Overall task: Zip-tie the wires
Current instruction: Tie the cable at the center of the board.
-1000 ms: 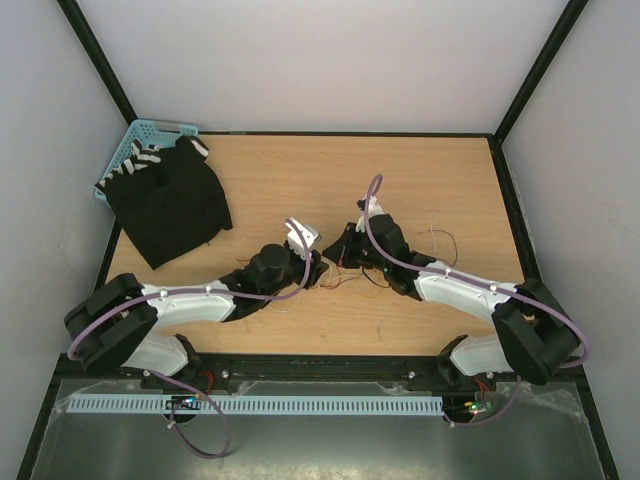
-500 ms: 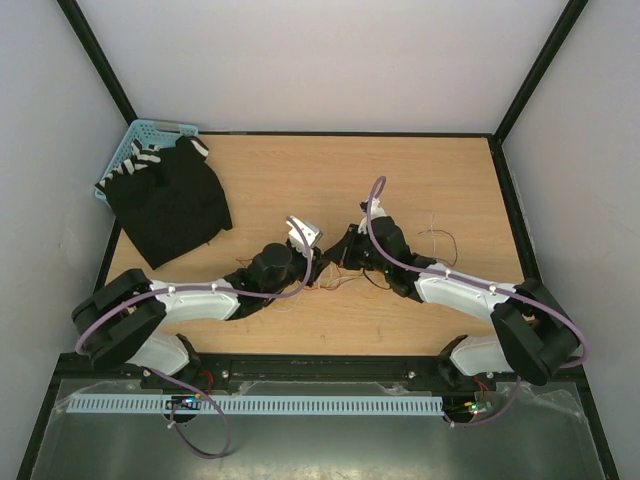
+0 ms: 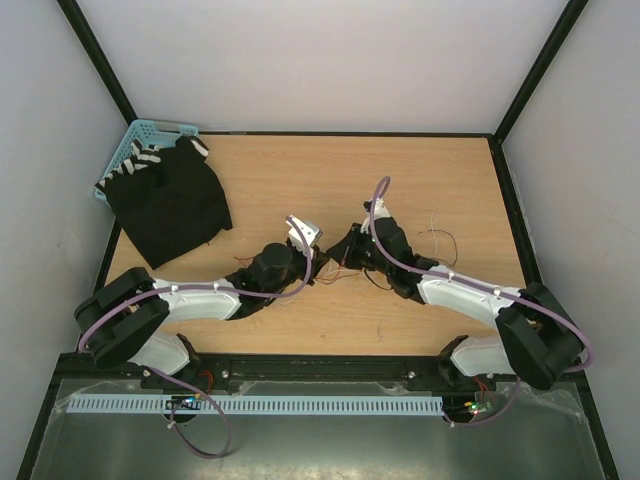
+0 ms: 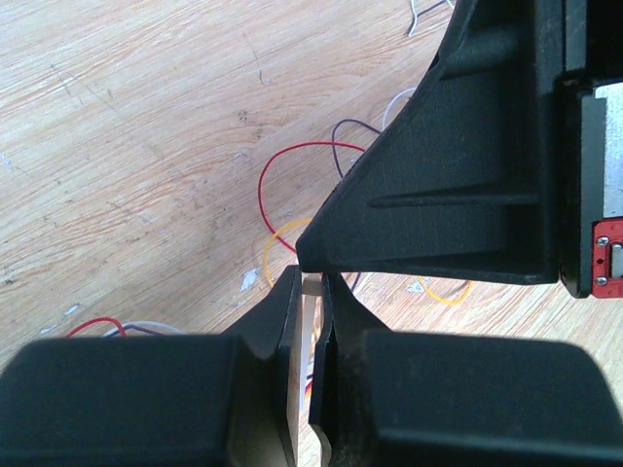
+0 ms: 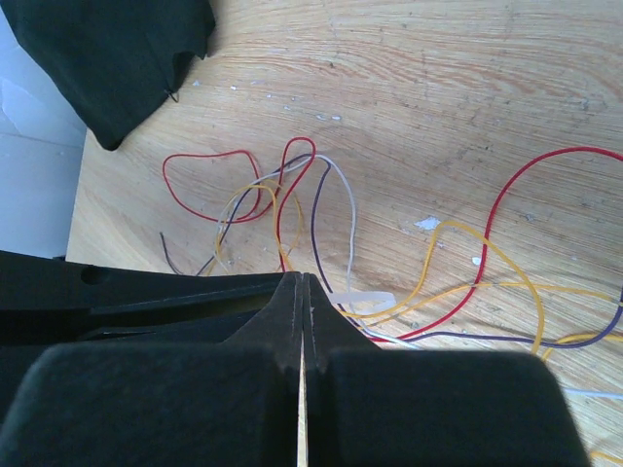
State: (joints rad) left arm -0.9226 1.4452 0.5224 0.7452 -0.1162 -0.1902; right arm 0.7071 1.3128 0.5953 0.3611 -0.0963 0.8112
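Note:
The wires (image 3: 352, 276) lie as a thin tangle of red, orange and purple strands on the table between the two arms, with loops in the right wrist view (image 5: 292, 185) and the left wrist view (image 4: 292, 156). My left gripper (image 3: 318, 262) (image 4: 311, 283) is shut on the zip tie (image 4: 311, 292), a pale strip pinched between its fingertips. Tip to tip against it is my right gripper (image 3: 342, 252) (image 5: 303, 278), shut, with a pale sliver showing between its jaws. The zip tie's whitish loop (image 5: 365, 299) curls round some strands just right of those jaws.
A black cloth (image 3: 170, 205) (image 5: 107, 49) lies at the back left, partly over a light blue basket (image 3: 135, 140). A few more loose strands (image 3: 440, 240) lie behind the right arm. Black frame rails (image 3: 300, 133) border the wooden table.
My left gripper's jaws have closed onto the pale strip. The right gripper has stayed shut and shifted only slightly towards the back right.

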